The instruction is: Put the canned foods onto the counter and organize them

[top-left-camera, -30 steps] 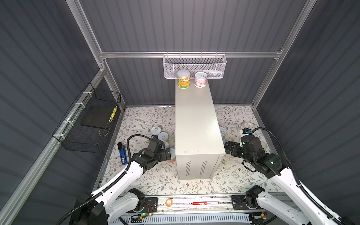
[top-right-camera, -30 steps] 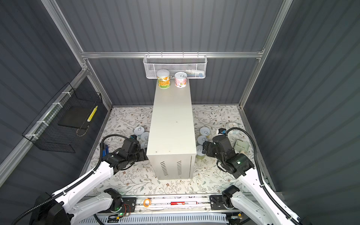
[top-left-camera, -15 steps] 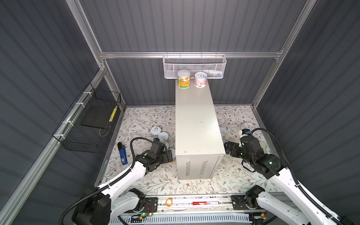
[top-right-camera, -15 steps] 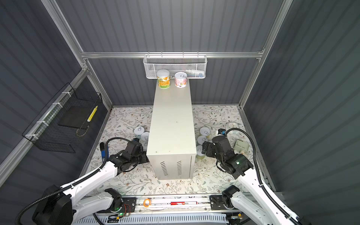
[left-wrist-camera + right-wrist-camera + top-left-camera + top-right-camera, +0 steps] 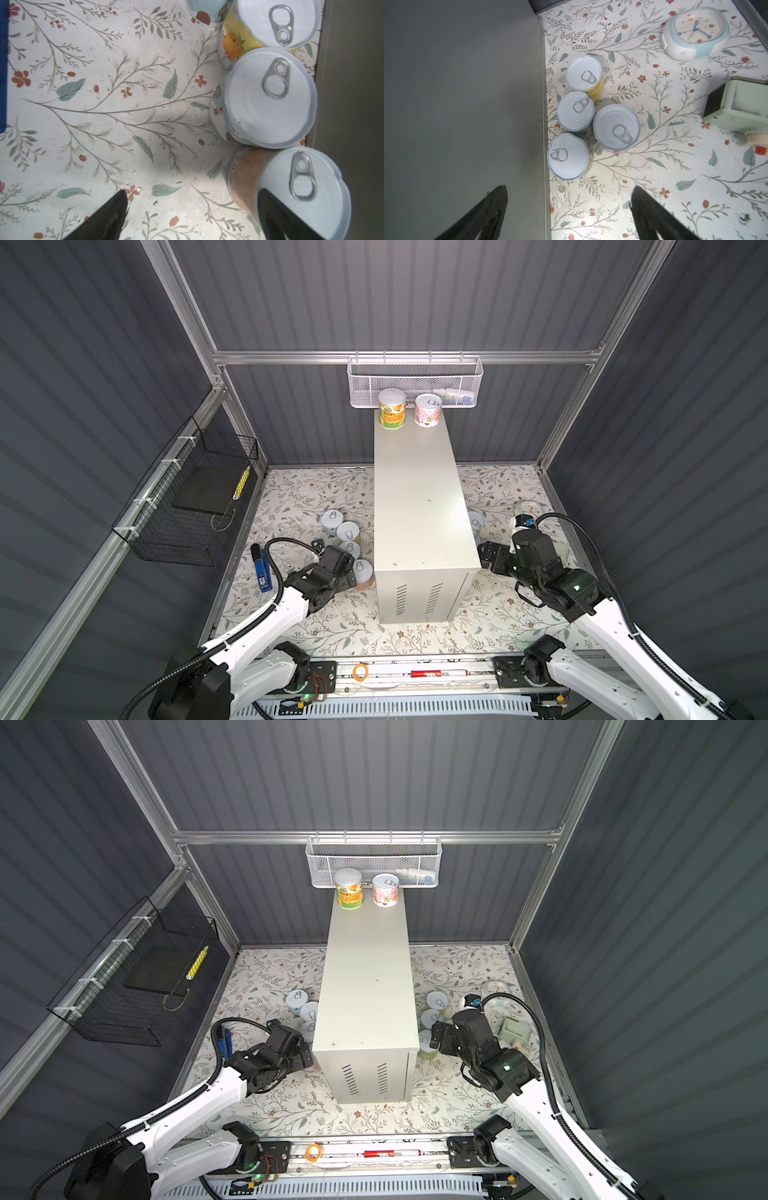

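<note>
The left gripper (image 5: 192, 190) and right gripper (image 5: 569, 187) are hovering spread by cans (image 5: 575, 114) flanking the mid-frame counter (image 5: 419, 497), likely lining up pickups.

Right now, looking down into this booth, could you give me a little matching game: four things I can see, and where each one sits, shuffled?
Things:
1. pink can
2. blue stapler
3. clock
4. white mesh basket

Places:
A. on the floral mat, left of the counter
B. hung on the back wall
C. on the counter's top, far end
D. on the mat, right of the counter

Pairs: 1-C, 2-A, 3-D, 4-B
</note>
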